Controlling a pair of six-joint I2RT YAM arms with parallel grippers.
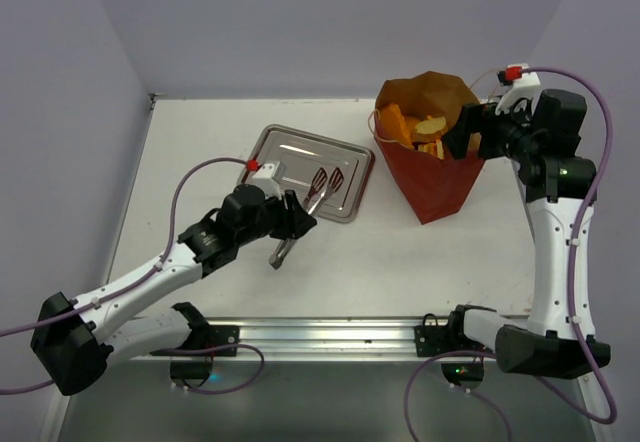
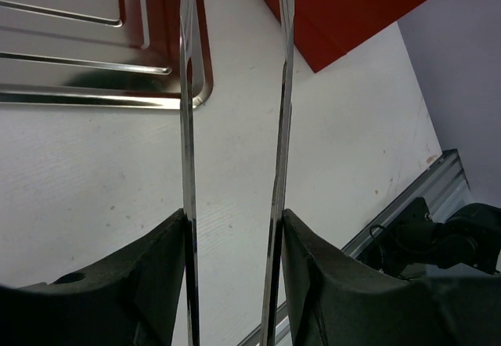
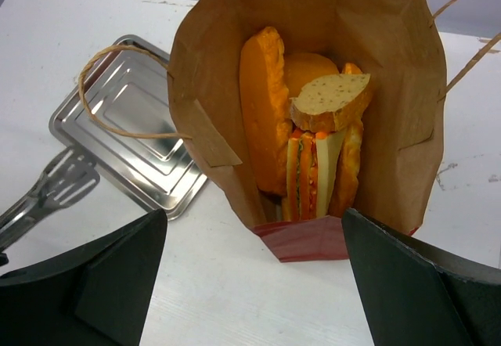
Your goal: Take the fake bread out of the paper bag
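Shiny metal tray (image 1: 290,154) on the white counter (image 1: 420,262), tongs (image 1: 318,190) with tips over its near-right corner

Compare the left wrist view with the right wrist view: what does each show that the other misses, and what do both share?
Only the left wrist view: the left gripper pinching the arms of the tongs, and the metal rail edging the white table. Only the right wrist view: the fake bread standing inside the paper bag, its brown lining and a string handle. Both: the tongs, the metal tray, the bag and the table.
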